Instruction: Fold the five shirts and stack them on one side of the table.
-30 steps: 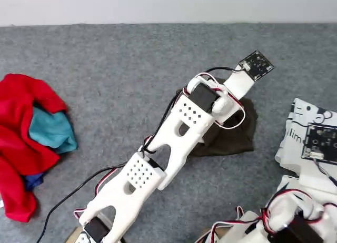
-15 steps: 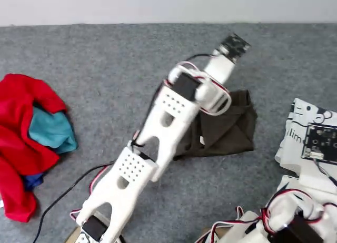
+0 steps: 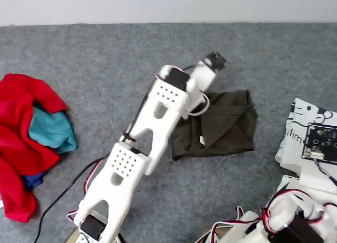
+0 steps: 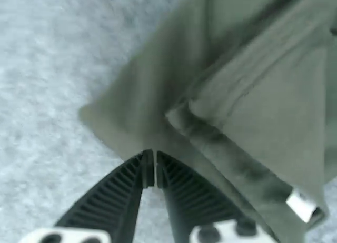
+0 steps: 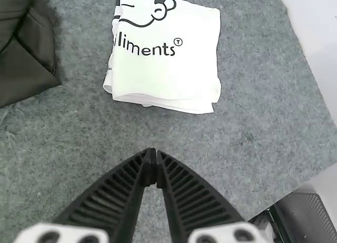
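Observation:
A dark olive shirt [image 3: 226, 124] lies roughly folded on the grey mat, right of centre. My left arm [image 3: 158, 122] stretches diagonally up to its far-left part. In the left wrist view my left gripper [image 4: 149, 161] is shut, its tips at the edge of the olive shirt [image 4: 253, 95]; no cloth shows between the fingers. A folded white printed shirt [image 5: 168, 64] lies beyond my right gripper [image 5: 150, 164], which is shut above bare mat. At the far left a red shirt [image 3: 21, 127], a teal shirt [image 3: 50, 130] and a blue one [image 3: 31, 181] lie in a heap.
The white shirt [image 3: 301, 119] sits at the table's right edge, partly under the right arm [image 3: 295, 222]. A black cable [image 3: 63, 201] trails from the left arm's base. The mat's far edge meets a pale wall [image 3: 158, 6]. A corner of the olive shirt [image 5: 23, 48] lies near the white one.
The left arm has swung leftward, off the olive shirt's middle to its left part, uncovering most of it. The shirt and the right arm have stayed put.

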Robot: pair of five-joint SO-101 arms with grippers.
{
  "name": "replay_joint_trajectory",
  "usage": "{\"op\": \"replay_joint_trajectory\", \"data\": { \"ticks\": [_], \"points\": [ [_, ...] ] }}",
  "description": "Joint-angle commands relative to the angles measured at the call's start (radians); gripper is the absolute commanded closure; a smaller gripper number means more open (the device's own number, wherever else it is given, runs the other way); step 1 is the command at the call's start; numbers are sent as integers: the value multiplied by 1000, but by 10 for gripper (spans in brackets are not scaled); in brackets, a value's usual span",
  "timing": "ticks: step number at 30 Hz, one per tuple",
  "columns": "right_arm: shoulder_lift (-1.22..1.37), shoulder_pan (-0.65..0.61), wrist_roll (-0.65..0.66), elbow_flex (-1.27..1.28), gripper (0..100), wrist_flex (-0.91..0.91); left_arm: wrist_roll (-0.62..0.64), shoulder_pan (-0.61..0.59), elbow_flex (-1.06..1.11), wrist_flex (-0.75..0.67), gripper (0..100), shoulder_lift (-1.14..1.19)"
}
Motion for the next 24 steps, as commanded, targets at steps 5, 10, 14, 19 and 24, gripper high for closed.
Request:
{"op": "replay_joint_trajectory", "data": {
  "ticks": [5, 10, 14, 19, 24],
  "points": [
    [-2, 8, 3, 0, 985, 39, -18, 146, -18, 17, 986, 38],
    [-2, 8, 3, 0, 985, 39, -14, 250, -58, 20, 986, 35],
    [-2, 8, 6, 0, 985, 39, 54, 296, -93, 21, 986, 15],
    [-2, 8, 8, 0, 985, 38, 69, 328, -53, 21, 986, -100],
    [-2, 8, 8, 0, 985, 38, 64, 265, 16, 21, 986, -238]
  ]
}}
